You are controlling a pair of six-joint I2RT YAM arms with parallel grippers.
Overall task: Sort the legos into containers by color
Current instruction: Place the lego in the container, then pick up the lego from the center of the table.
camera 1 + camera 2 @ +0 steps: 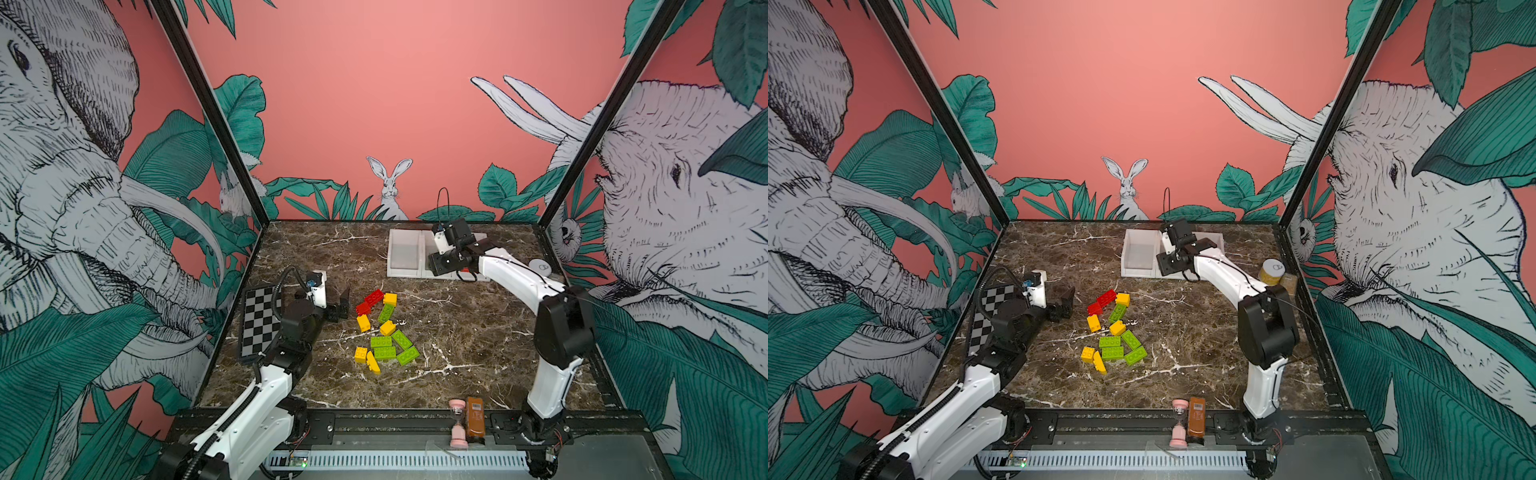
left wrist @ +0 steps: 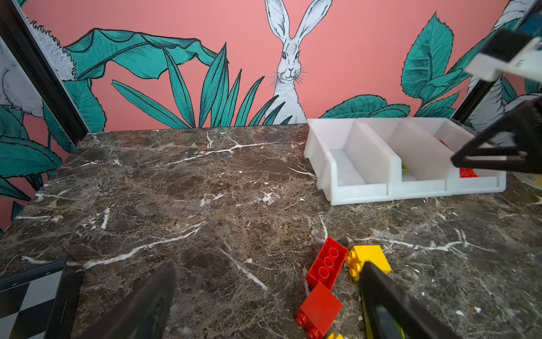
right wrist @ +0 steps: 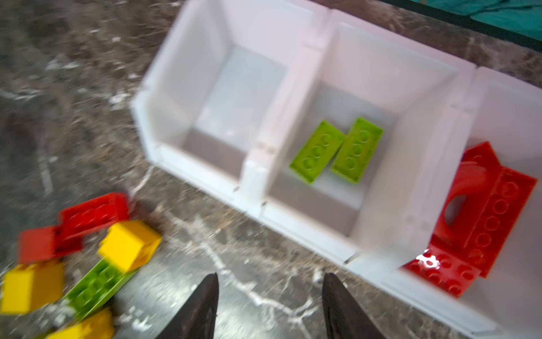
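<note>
Claws: left gripper [image 2: 268,267] spread wide, empty, red bricks [image 2: 327,262] just ahead | loose legos [image 1: 386,311] beside it | right gripper [image 3: 270,276] parted, empty, just short of containers [image 3: 255,176] | beyond: two green bricks [image 3: 334,149] in middle bin, red pieces [image 3: 495,211] in end bin

Inspection finds no text, number or brand that can be read with certainty in any view. The brown bottle [image 1: 475,417] carries a pale label with dark print, too small to read. The round jar [image 1: 1271,272] has a small grey mark on its white lid, illegible. Its yellow label [image 2: 532,179] shows only blurred print. A dark mark on the pink hourglass [image 1: 1179,410] cannot be made out.
</note>
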